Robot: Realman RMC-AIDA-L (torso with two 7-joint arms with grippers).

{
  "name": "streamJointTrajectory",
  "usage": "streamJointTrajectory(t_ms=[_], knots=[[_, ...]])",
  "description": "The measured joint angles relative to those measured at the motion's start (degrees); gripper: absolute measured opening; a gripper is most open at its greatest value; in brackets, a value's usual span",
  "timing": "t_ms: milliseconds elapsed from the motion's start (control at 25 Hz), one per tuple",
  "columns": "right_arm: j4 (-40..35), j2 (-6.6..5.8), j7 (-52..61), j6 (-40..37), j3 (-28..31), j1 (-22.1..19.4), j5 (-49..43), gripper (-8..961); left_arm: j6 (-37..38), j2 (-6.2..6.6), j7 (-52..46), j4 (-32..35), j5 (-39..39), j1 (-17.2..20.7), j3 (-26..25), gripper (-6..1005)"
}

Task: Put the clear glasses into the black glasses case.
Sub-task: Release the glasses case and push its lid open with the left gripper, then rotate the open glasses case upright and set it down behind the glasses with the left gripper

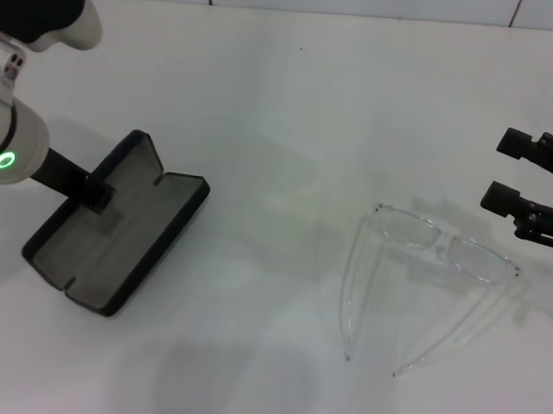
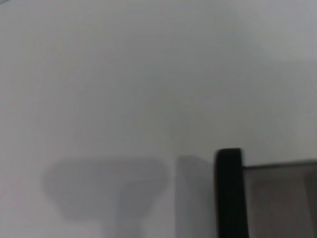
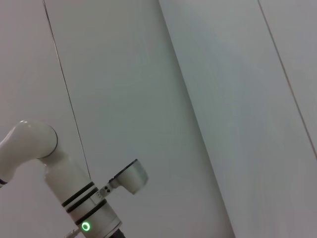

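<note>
The black glasses case lies open on the white table at the left, its greyish inside facing up. My left gripper reaches down onto the case at its long left edge. One corner of the case shows in the left wrist view. The clear glasses rest on the table at the right, arms unfolded and pointing toward the front edge. My right gripper hovers open just right of and behind the glasses, holding nothing.
A white tabletop spreads between the case and the glasses, with a tiled wall behind. In the right wrist view only the wall and my left arm show.
</note>
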Motion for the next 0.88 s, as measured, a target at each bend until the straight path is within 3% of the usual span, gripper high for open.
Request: streamJointTrajectory(t_ms=[80,360,560,680,880], knots=[[-0.1,0.05,0.0,0.0,0.0,-0.1,0.0,869,0.0,-0.01,0.1,0.1,0.0,-0.1,0.1,227],[0.2,0.16,-1.1,-1.8,2.2,-0.4,0.0,868,0.5,-0.17,1.7,1.6,0.0,-1.2,2.2,204],[0.2,-0.68,-7.2,-12.1,4.1,-1.8,-0.9,863,-2.5,-0.42,5.9,4.8,0.0,-2.3,2.4,191],[-0.6,-1.84,-11.4,-19.3,1.0,-2.3,-3.3,855,-7.4,-1.20,11.7,6.0,-0.1,-2.7,2.3,191],[-2.3,-2.13,-12.3,-20.1,-8.1,-3.1,-4.2,820,-16.5,-1.67,22.7,3.6,-0.1,-3.9,6.1,190]])
